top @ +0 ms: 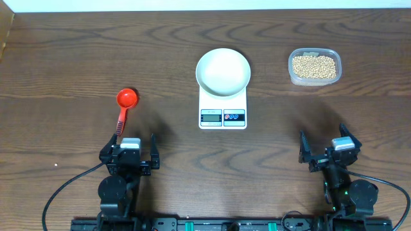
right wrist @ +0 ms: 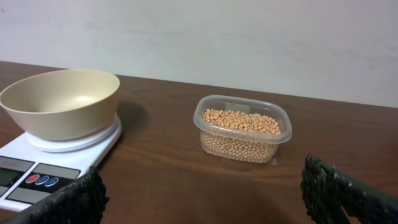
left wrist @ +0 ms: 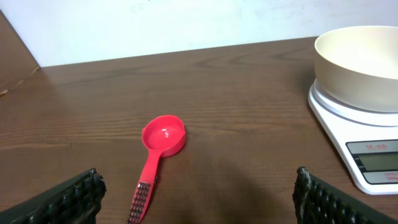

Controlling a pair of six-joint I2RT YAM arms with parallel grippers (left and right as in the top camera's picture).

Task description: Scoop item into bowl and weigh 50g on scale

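Both grippers sit nearest, at the six o'clock edge of the table point(top: 64, 58): left gripper point(top: 130, 146) and right gripper point(top: 326, 142), each with fingers spread wide and holding nothing. Tan beans point(top: 313, 65) fill a clear tub point(top: 290, 64) at two o'clock, ahead of the right gripper. The white bowl point(top: 223, 71), empty, rests on the scale point(top: 223, 117) at centre, towards twelve o'clock. A red scoop point(top: 126, 99) lies at ten o'clock, handle pointing at the left gripper. Scooping looks unstarted. Next, the left gripper would likely need to lower over the handle and close.
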